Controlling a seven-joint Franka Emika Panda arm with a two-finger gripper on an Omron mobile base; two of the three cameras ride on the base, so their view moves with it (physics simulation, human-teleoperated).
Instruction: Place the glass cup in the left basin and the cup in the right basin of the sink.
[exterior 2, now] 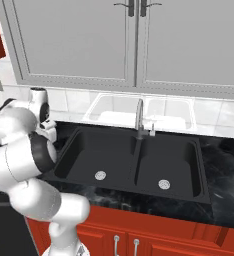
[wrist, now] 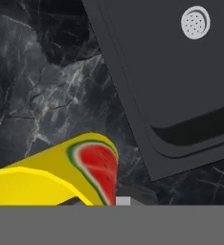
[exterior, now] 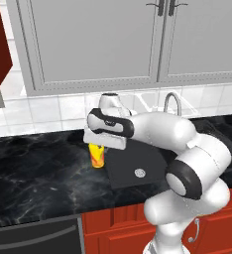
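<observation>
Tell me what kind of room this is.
A home kitchen, rendered: a black double sink with a chrome faucet, a dark marble counter, and grey wall cabinets above a tiled backsplash.

Arm rises from base, elbow bent high, forearm reaching left & slightly far; wrist turned down, hand pointing at the counter. Gripper low beneath the hand, jaws closed tight; fingertips mostly hidden under the white hand body.

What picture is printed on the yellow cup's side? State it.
A red watermelon slice with a green rind on the yellow cup, clearest in the hand view.
</observation>
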